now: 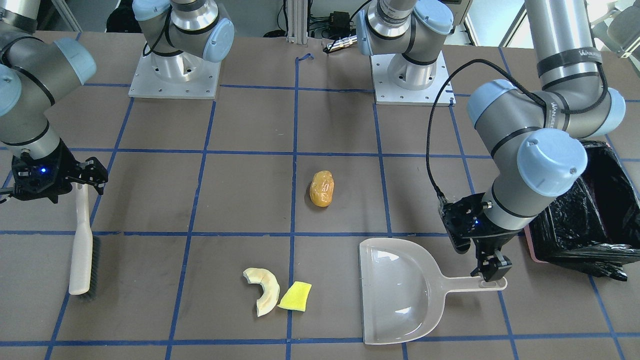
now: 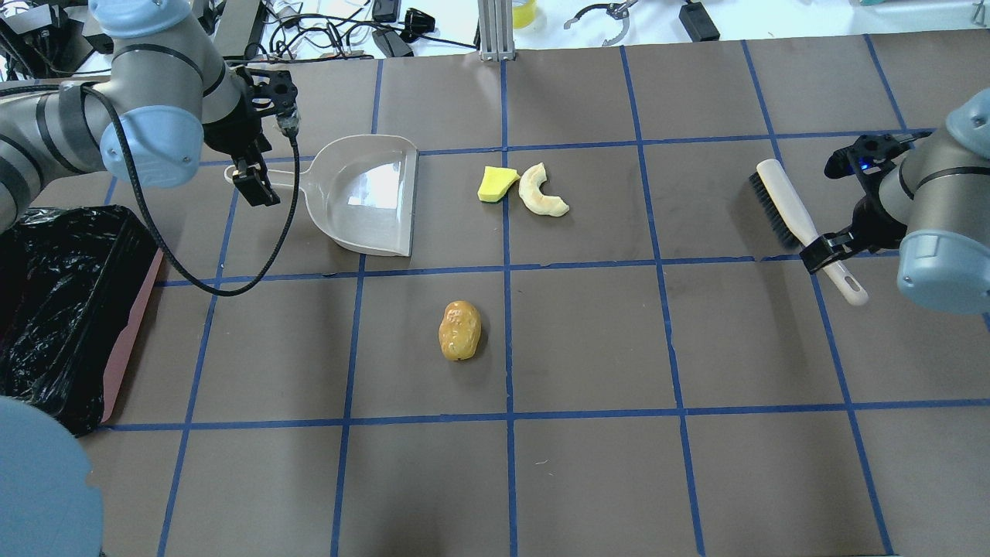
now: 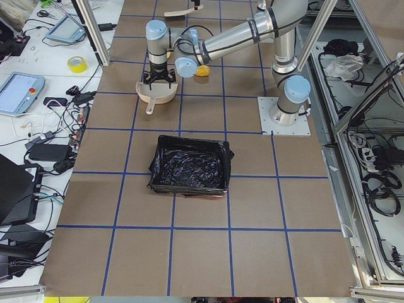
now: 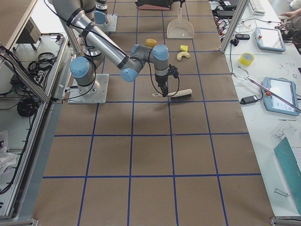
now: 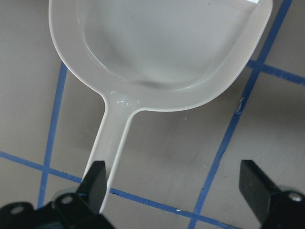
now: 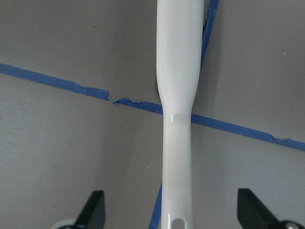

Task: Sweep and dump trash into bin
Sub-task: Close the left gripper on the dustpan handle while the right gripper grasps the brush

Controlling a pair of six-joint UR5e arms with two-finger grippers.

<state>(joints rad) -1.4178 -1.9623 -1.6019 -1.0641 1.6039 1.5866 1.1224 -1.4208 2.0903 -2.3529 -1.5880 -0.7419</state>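
While spread wide, left gripper (image 5: 175, 188) hovers at glossy dustpan (image 1: 400, 290) handle. Equally wide, right gripper (image 6: 174, 207) straddles smooth cream brush (image 1: 81, 250).

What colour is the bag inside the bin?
The bag is shiny, crinkly black. It shows best in the exterior left view.

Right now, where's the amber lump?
Overhead view: the amber lump lies alone near the table's centre, just left of the middle tape line, nearer the robot than the yellow wedge and cream rind, apart from both.
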